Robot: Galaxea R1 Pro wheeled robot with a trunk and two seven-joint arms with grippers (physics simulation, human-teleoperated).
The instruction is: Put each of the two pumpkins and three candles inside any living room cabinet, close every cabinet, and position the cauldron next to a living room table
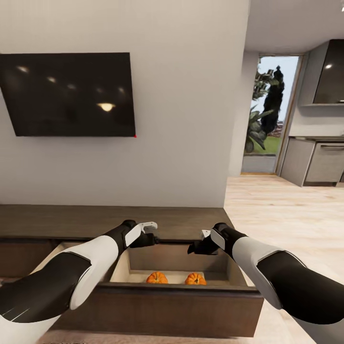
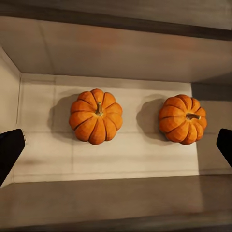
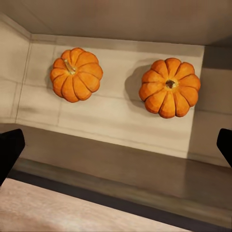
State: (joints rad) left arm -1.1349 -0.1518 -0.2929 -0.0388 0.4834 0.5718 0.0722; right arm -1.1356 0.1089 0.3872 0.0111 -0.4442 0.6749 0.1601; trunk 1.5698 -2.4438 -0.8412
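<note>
Two orange pumpkins (image 1: pixel 156 277) (image 1: pixel 195 278) sit side by side on the pale floor of an open drawer (image 1: pixel 167 306) in the long dark-brown cabinet (image 1: pixel 71 220). Both wrist views look down on them: left wrist (image 2: pixel 96 116) (image 2: pixel 182 119), right wrist (image 3: pixel 76 74) (image 3: pixel 169 87). My left gripper (image 1: pixel 148 235) (image 2: pixel 116 150) hovers open above the drawer's back left. Above its back right, my right gripper (image 1: pixel 198 244) (image 3: pixel 116 147) is open too, and neither holds anything. The candles, cauldron and table are out of view.
A black TV (image 1: pixel 71 93) hangs on the wall above the cabinet. Light wood floor (image 1: pixel 286 210) runs right toward a glass door (image 1: pixel 267 114) and grey kitchen cupboards (image 1: pixel 320 162). A second pale drawer interior (image 1: pixel 52 253) shows behind my left arm.
</note>
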